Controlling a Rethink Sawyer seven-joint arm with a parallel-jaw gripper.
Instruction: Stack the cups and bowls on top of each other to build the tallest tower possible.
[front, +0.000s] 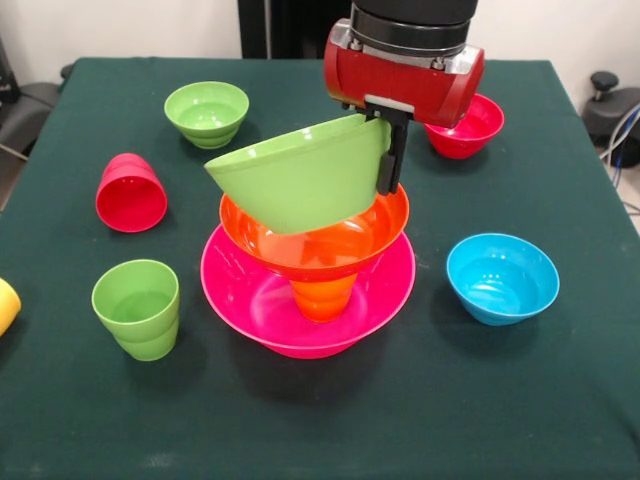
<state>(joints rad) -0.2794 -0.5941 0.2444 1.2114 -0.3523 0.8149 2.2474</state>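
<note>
The tower stands at the table's middle: the very large pink bowl (250, 295) as base, the orange cup (323, 297) upright inside it, and the large orange bowl (345, 240) resting on that cup. My gripper (388, 150) is shut on the rim of the large green bowl (300, 175) and holds it tilted just above the orange bowl. The small green bowl (207, 112) sits at the back left. The small red bowl (470, 128) is partly hidden behind my gripper. The small blue bowl (502, 277) sits at the right. The red cup (131, 193) lies on its side at the left. The green cup (137, 308) stands upright. The yellow cup (6, 305) shows at the left edge.
The dark green table cloth (500, 400) covers the table. My red arm housing (403, 70) hangs over the back of the tower. Dark objects (612, 110) stand off the table at the right.
</note>
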